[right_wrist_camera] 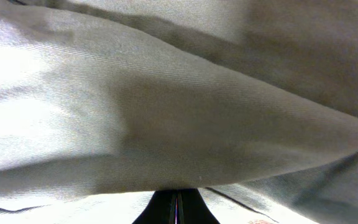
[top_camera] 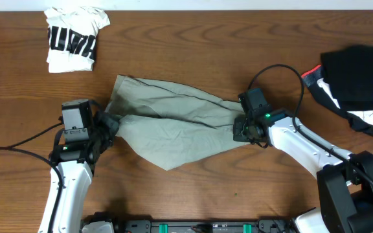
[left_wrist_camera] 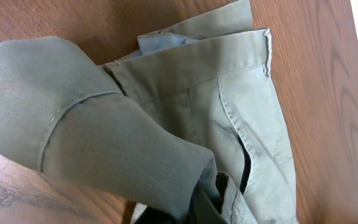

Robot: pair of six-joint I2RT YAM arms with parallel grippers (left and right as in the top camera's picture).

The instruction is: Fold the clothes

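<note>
The shorts [top_camera: 173, 120] lie in the middle of the table [top_camera: 206, 32], their long axis running left to right between the two arms. Both ends are gathered narrow and the middle spreads wider. One corner points toward the far left and a loose flap points toward the near edge. The left jaws are clamped on the bunched left end, where the cloth folds over itself. In the left wrist view the waistband lies flat on the wood, with a strip of paler lining [left_wrist_camera: 160, 43] showing at its edge and a pocket slit [left_wrist_camera: 244, 155] running along the leg. The right jaws are closed together at the right end, where the fabric pinches in to meet them. The right wrist view is filled with taut, creased cloth just above the dark fingertips [right_wrist_camera: 160, 211]. A folded white tee [top_camera: 73, 39] sits at the far left corner, well apart. A black garment [top_camera: 358, 71] lies at the right edge.
</note>
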